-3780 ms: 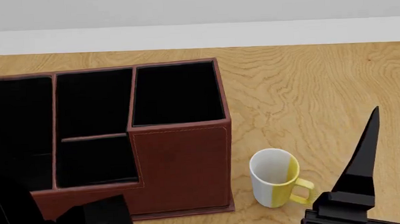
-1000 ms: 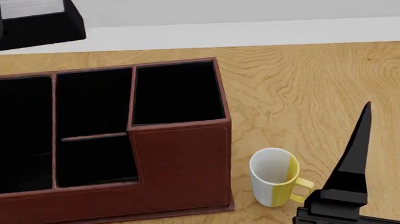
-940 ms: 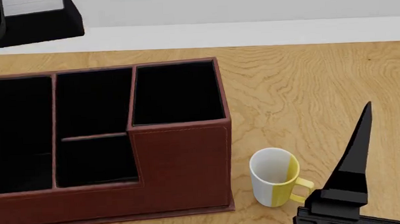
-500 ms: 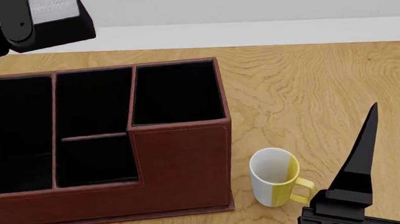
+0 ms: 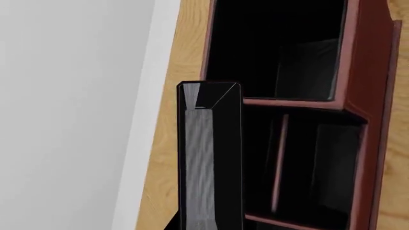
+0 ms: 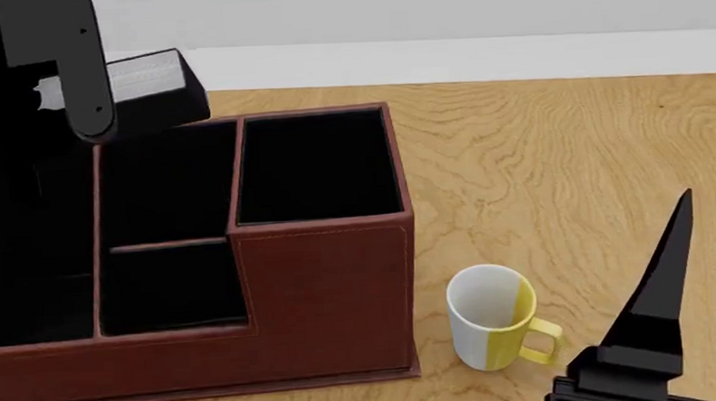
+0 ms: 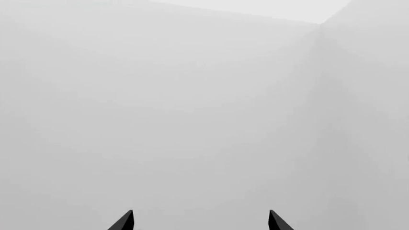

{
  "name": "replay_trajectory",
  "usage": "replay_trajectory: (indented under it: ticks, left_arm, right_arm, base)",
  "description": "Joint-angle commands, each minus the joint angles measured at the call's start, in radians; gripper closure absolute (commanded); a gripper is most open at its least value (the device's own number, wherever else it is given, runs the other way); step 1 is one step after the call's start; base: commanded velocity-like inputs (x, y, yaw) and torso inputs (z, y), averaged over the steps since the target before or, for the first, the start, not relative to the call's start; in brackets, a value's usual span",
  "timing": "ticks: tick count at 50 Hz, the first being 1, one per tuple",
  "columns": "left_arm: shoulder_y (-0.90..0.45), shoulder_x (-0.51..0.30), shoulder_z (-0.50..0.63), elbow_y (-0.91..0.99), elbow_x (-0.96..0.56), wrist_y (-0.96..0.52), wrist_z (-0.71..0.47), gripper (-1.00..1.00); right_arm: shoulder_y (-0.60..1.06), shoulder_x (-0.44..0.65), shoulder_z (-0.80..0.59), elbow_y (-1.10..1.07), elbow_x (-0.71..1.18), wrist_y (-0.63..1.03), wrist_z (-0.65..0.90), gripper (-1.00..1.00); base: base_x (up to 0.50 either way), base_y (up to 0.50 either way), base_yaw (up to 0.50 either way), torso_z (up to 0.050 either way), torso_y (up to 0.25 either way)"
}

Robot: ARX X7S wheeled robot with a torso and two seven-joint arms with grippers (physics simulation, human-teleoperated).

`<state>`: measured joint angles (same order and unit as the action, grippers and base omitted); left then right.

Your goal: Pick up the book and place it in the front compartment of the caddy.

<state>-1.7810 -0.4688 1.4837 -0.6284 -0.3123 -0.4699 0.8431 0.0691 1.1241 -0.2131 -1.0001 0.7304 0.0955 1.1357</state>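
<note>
The dark red caddy (image 6: pixel 326 292) stands on the wooden table, its low-walled front compartment (image 6: pixel 174 285) in the middle column. My left gripper (image 6: pixel 88 96) hovers over the caddy's back left, shut on the book (image 6: pixel 153 78), a black slab with pale page edges, held tilted above the rear wall. In the left wrist view the book (image 5: pixel 211 153) juts out beside the caddy (image 5: pixel 369 96). My right gripper (image 6: pixel 666 278) is low at the front right, pointing up. In the right wrist view the right gripper (image 7: pixel 201 221) is open and faces only blank wall.
A white and yellow mug (image 6: pixel 490 317) stands just right of the caddy's front corner, between it and my right gripper. Bare wooden tabletop (image 6: pixel 550 156) stretches to the right and back, ending at a pale wall.
My left arm has carried the book down and to the right, from the top left corner to just above the caddy's back wall. The right gripper drifted slightly right.
</note>
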Motion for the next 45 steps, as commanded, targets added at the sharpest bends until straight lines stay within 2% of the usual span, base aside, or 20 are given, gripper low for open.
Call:
replay_trajectory:
  ticks: [1,17,42,45]
  left_arm:
    - [0.039,0.033,-0.025,-0.067,0.01,0.057,-0.05,1.0]
    - [0.091,0.09,-0.032,-0.225,0.022,0.148,-0.073,1.0]
    - [0.17,0.269,-0.065,-0.662,0.029,0.373,-0.078,1.0]
    - [0.182,0.273,-0.072,-0.677,0.037,0.382,-0.084,1.0]
  right_arm:
    - [-0.042,0.024,0.021,0.002,-0.005,-0.032,0.009,-1.0]
    - [0.003,0.006,-0.007,0.006,0.001,-0.001,0.008,-1.0]
    - [-0.133,0.069,0.063,0.003,-0.019,-0.096,0.029,-1.0]
    - [-0.112,0.06,0.047,0.004,-0.018,-0.082,0.025,-1.0]
  base:
    - [0.0,0.0,0.0,0.0,0.0]
    - [0.0,0.0,0.0,0.0,0.001]
    - [0.0,0.0,0.0,0.0,0.001]
    - [0.0,0.0,0.0,0.0,0.003]
